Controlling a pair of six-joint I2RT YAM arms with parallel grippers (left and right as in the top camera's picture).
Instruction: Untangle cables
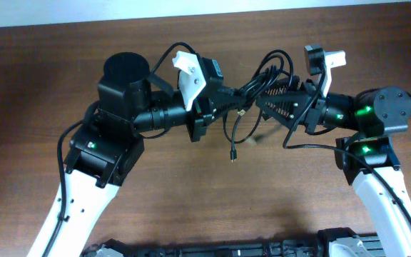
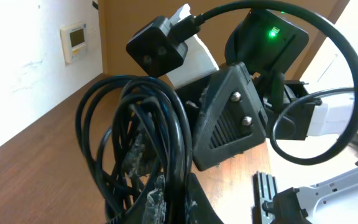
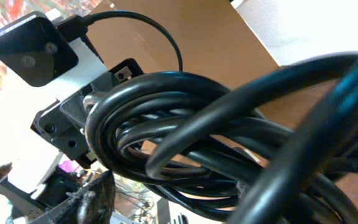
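The cables (image 1: 257,80) are a bunch of thin black loops hanging in the air between my two grippers, above the middle of the table. One loose end with a small plug (image 1: 232,155) dangles toward the table. My left gripper (image 1: 227,96) is shut on the bunch; in the left wrist view the cables (image 2: 145,124) rise from its pinched fingers (image 2: 213,208). My right gripper (image 1: 264,101) faces it from the right with the cables (image 3: 216,143) lying between its jaws. One finger (image 3: 92,199) stands a little apart from the bunch and the other is hidden.
Brown wooden table (image 1: 191,193) below both arms. The right arm's own thicker wire (image 1: 312,146) loops out beside its wrist. A black rack (image 1: 212,250) lies along the near edge. Each arm's wrist camera (image 1: 191,71) sits close above the bunch.
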